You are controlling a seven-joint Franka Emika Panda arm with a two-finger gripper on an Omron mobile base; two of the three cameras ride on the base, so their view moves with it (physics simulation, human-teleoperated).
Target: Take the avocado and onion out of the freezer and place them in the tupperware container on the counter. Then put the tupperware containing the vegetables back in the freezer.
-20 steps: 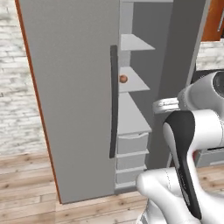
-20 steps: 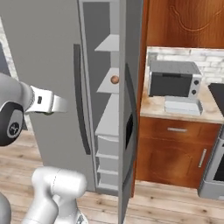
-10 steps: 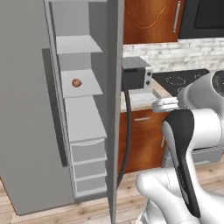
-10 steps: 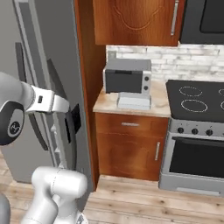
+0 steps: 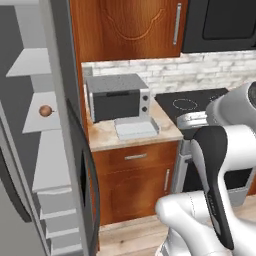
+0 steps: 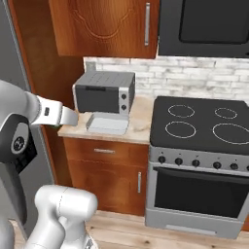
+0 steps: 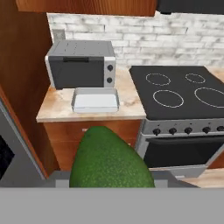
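The dark green avocado looms large at the bottom of the hand view, held in my gripper, whose fingertips are hidden behind it. Beyond it, the pale shallow tupperware container lies empty on the beige counter, in front of the toaster oven. The container also appears in both base views. The orange-brown onion rests on a pale shelf inside the open freezer at far left.
A grey toaster oven stands behind the container. The black stovetop with an oven below adjoins the counter on the right. The freezer door's edge juts forward left of the counter. Wooden cabinets hang above.
Both base views have swung from the freezer interior to the counter and stove, so the base has moved right. The freezer now sits at the left edge.
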